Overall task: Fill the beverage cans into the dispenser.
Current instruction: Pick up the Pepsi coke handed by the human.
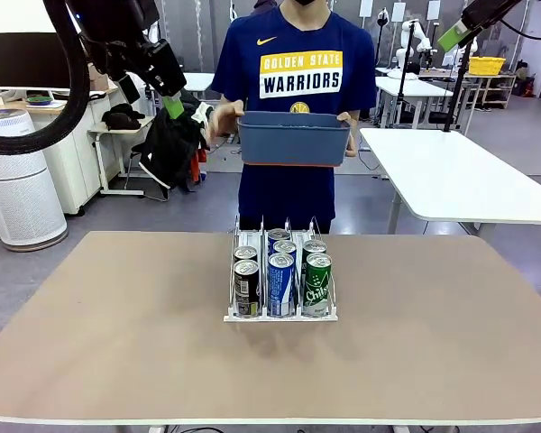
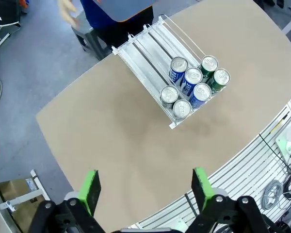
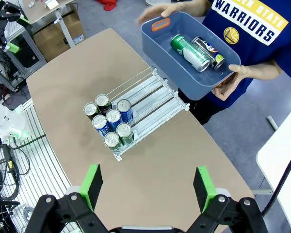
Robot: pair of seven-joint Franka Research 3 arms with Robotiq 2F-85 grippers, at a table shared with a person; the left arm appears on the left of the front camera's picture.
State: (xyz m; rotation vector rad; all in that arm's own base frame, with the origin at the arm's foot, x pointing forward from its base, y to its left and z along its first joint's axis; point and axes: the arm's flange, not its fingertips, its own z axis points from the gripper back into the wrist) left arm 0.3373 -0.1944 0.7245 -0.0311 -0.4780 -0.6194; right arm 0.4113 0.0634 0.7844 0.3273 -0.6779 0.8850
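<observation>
Right wrist view: right gripper [image 3: 146,180] fully open, empty, high above the dispenser [image 3: 150,94]; left gripper [image 2: 145,187] likewise. Seven beverage cans [image 3: 110,124] stand at the dispenser's front lip; further cans [image 3: 196,51] lie in a bin [image 3: 160,51] that a person [image 3: 252,29] holds beyond the dispenser's rear. Judged rigid, light, slick, dent-prone: grip mid-body, across the diameter

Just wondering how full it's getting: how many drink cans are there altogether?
9. Seven cans stand in the rack: two left, three middle, two right. Two more lie in the person's blue bin.
</observation>
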